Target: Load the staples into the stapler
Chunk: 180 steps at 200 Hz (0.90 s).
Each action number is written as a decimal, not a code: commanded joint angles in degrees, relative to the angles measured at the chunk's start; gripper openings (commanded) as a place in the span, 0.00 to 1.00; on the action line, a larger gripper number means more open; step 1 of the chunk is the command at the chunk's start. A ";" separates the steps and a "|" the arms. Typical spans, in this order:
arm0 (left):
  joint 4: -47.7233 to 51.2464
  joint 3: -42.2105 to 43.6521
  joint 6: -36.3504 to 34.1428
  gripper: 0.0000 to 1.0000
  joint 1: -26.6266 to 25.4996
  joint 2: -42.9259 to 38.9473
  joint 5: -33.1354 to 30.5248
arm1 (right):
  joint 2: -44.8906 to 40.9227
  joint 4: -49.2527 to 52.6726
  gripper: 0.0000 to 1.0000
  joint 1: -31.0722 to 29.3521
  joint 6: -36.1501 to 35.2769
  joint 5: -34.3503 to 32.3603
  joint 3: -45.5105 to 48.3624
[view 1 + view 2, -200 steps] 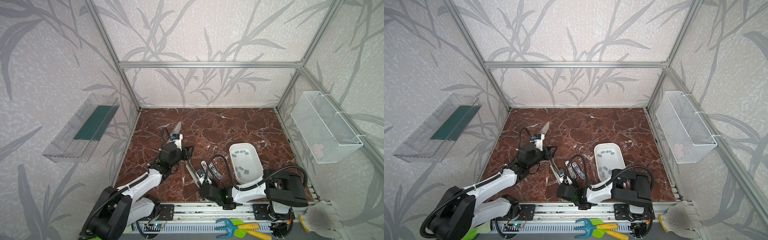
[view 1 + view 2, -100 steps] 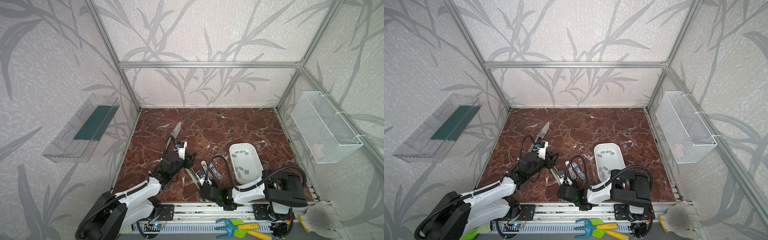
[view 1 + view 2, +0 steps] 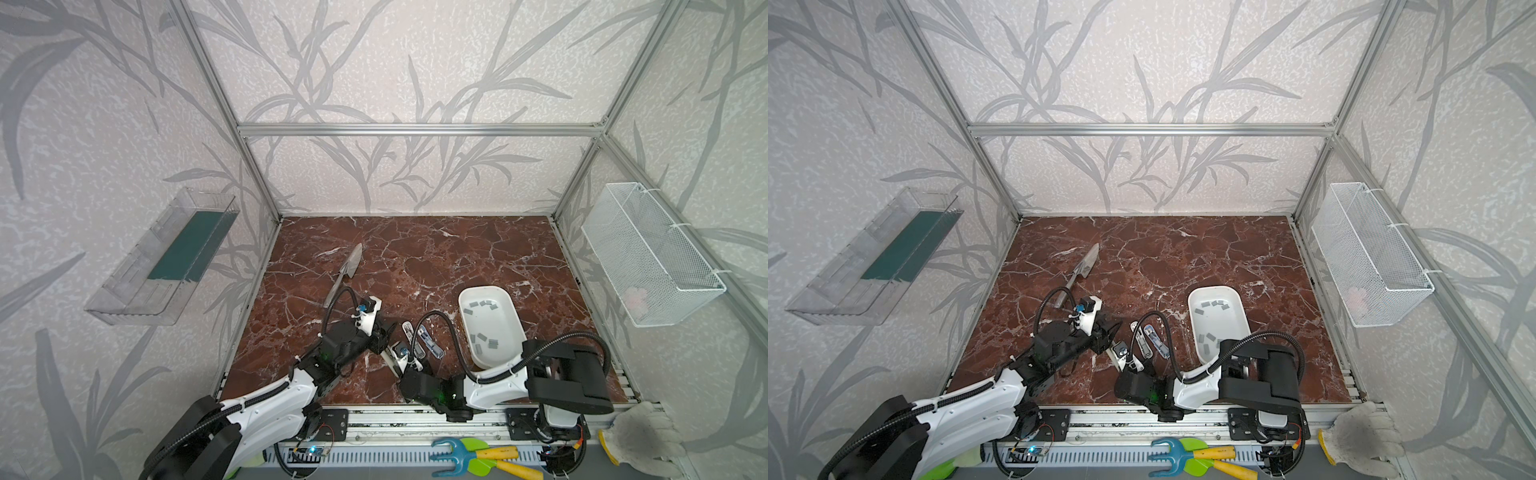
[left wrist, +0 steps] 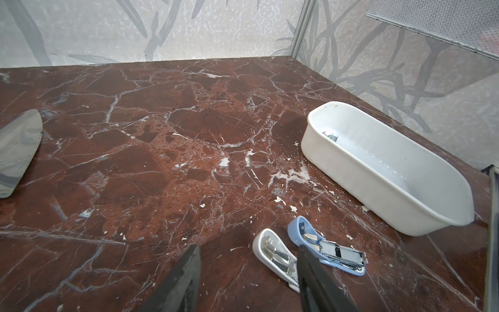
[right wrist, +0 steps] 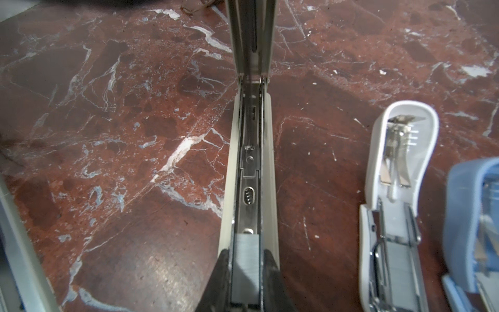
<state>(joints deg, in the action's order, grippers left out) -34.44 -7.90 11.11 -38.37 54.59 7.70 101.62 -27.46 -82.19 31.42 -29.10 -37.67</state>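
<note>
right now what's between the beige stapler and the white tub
Two small staplers: the white stapler nearer the beige stapler, the blue stapler nearer the tub, in both top views.

My left arm [image 3: 270, 399] extends from the desk's [image 3: 415, 249] front left corner toward its middle. The left hand [image 4: 248, 245] hovers low, jaws apart, gripping nothing. My right arm [image 3: 494, 386] lies folded along the front edge. The right hand [image 5: 247, 259] is low, jaws narrowed on the beige stapler.

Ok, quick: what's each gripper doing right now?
Left gripper: open, holding nothing.
Right gripper: closed around the end of the open beige stapler, with a strip of staples in its channel.
</note>
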 commanded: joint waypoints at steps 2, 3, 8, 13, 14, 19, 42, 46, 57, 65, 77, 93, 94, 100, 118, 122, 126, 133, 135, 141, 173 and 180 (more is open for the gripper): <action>-1.39 1.07 -0.24 0.58 -1.67 1.60 2.24 | 1.03 -4.04 0.00 -0.34 0.31 0.96 0.30; -1.41 1.10 -0.27 0.58 -1.69 1.67 2.19 | 0.99 -4.06 0.00 -0.34 0.35 0.96 0.31; -1.61 0.92 -0.30 0.58 -1.89 2.37 2.02 | 0.93 -4.32 0.00 -0.34 0.40 0.97 0.46; -1.69 0.75 -0.51 0.58 -2.04 2.82 2.04 | 0.94 -4.54 0.00 -0.33 0.40 0.91 0.58; -1.69 0.77 -0.50 0.58 -2.14 2.90 2.00 | 0.99 -4.58 0.00 -0.33 0.40 0.94 0.58; -1.74 0.52 -0.69 0.58 -2.26 3.34 1.89 | 0.92 -4.70 0.00 -0.34 0.40 0.98 0.73; -2.49 0.42 -0.92 0.58 -2.76 4.88 0.23 | 0.92 -4.83 0.00 -0.33 0.48 0.80 0.83; -2.61 0.41 -1.01 0.58 -2.76 4.98 0.21 | 0.83 -5.02 0.00 -0.37 0.57 0.79 0.85; -2.49 0.37 -1.34 0.58 -2.86 4.89 0.35 | 0.93 -5.48 0.00 -0.34 0.58 0.82 1.22; -2.10 0.40 -1.59 0.58 -2.93 4.66 0.55 | 1.00 -6.31 0.00 -0.36 0.57 0.72 1.69; -1.50 0.41 -2.03 0.58 -3.10 4.24 0.54 | 1.16 -7.85 0.02 -0.33 0.49 0.13 2.48; -1.66 0.82 -2.24 0.58 -3.41 3.90 -0.60 | 1.18 -11.54 0.04 -0.42 0.23 -0.34 4.23; -1.63 0.80 -2.28 0.58 -3.48 3.93 -0.64 | 1.19 -11.86 0.04 -0.38 0.14 -0.34 4.34; -1.43 0.75 -2.52 0.58 -3.71 4.03 -0.88 | 1.42 -13.64 0.04 -0.34 -0.39 -0.34 4.95; -1.42 0.78 -3.15 0.58 -4.80 4.61 -1.87 | 2.36 -19.80 0.04 -0.36 -2.39 -0.71 6.19; -1.49 0.75 -3.28 0.58 -5.13 4.72 -2.28 | 2.56 -20.77 0.04 -0.34 -2.63 -0.89 6.42; -1.64 0.73 -3.41 0.58 -5.29 4.89 -2.61 | 2.74 -21.77 0.04 -0.38 -2.85 -0.95 6.63; -1.83 0.78 -3.46 0.58 -5.65 5.21 -3.05 | 3.09 -23.53 0.04 -0.37 -3.14 -0.89 7.12; -1.88 0.78 -3.58 0.58 -5.73 5.23 -3.07 | 3.13 -23.96 0.04 -0.34 -3.23 -0.87 7.22; -2.08 0.76 -3.76 0.58 -5.85 5.61 -2.93 | 3.38 -25.35 0.05 -0.38 -3.39 -0.78 7.65; -2.35 0.31 -4.65 0.61 -7.16 7.39 -3.19 | 4.29 -30.75 0.07 -0.40 -4.50 -0.91 9.29; -3.07 0.35 -4.64 0.63 -7.27 7.83 -3.22 | 4.28 -30.76 0.06 -0.36 -4.61 -0.96 9.28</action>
<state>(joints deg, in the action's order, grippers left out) -39.75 -7.79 4.78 -44.49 60.34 2.79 104.97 -50.78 -82.19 27.49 -30.02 -28.84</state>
